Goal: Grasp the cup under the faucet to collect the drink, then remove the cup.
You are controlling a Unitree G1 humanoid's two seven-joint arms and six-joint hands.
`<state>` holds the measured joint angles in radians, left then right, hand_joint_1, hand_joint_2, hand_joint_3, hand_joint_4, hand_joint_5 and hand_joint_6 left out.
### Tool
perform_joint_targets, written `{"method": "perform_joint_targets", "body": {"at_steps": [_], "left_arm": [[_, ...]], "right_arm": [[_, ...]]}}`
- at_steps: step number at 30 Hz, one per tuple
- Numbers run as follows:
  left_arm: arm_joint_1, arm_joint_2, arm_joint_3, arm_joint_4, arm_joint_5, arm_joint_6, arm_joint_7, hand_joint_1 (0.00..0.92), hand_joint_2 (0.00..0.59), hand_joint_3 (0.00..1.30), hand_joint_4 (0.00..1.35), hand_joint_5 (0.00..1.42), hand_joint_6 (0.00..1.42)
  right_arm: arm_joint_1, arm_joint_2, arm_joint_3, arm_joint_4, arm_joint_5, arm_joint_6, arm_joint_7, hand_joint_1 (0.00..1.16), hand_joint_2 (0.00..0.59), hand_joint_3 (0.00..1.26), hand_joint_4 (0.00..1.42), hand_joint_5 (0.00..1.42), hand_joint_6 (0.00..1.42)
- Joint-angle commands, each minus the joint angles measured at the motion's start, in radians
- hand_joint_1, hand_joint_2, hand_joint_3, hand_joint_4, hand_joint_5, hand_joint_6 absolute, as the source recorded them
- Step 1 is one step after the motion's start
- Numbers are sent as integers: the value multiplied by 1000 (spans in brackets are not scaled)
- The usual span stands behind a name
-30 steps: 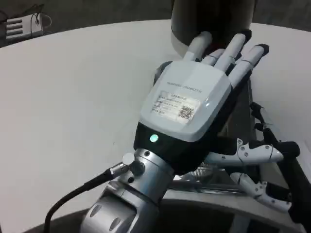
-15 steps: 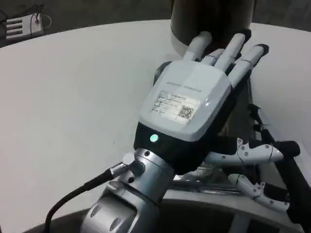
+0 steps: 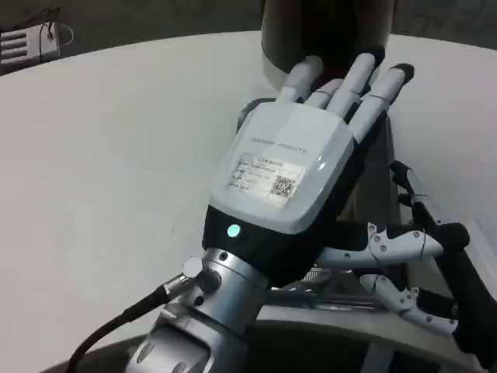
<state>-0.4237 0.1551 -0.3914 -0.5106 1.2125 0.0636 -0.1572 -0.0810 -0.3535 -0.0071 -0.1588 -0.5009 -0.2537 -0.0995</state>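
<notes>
My left hand [image 3: 283, 175] lies back-up across the middle of the picture. Its fingers [image 3: 365, 78] are stretched out and apart, their tips reaching the foot of the dark round drink dispenser [image 3: 326, 27] at the top. Nothing is seen in its grasp. My right hand [image 3: 419, 268] comes in from the lower right, with its white and black fingers [image 3: 396, 245] pointing left under the left hand. What they close around is hidden. The left hand also covers the space under the faucet, where any cup stands.
A metal grille of a drip tray [image 3: 330, 277] peeks out below the left hand, on a pale curved base [image 3: 342, 322]. The white round table [image 3: 116, 155] spreads to the left. A white power strip [image 3: 23, 45] lies at the far left corner.
The whole picture has shifted a little to the left, so the camera moved. The left hand has changed its pose a little against the dispenser.
</notes>
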Motion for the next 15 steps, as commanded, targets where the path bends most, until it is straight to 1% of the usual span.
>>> {"method": "perform_joint_targets", "body": {"at_steps": [1, 5, 9, 12, 15], "left_arm": [[51, -11, 6, -20, -16, -8, 23, 0, 114, 56, 0, 209, 47], [95, -34, 58, -41, -60, -5, 106, 0, 95, 2, 0, 167, 54], [126, -59, 107, -57, -111, -1, 170, 0, 96, 0, 0, 158, 54], [145, -57, 123, -63, -122, -6, 182, 0, 101, 0, 0, 155, 54], [196, -50, 144, -84, -127, -13, 208, 0, 105, 0, 0, 153, 55]], "right_arm": [[-8, -1, 11, 1, 6, -14, 5, 426, 296, 0, 42, 123, 267], [-13, -3, 14, 3, 9, -11, 8, 426, 296, 0, 42, 124, 267], [-14, 1, 14, 4, 24, -8, 16, 427, 296, 0, 42, 130, 267], [-16, 5, 16, 5, 39, -8, 22, 427, 296, 0, 42, 132, 267], [-21, 7, 17, 8, 50, -9, 27, 428, 296, 0, 42, 132, 267]]}}
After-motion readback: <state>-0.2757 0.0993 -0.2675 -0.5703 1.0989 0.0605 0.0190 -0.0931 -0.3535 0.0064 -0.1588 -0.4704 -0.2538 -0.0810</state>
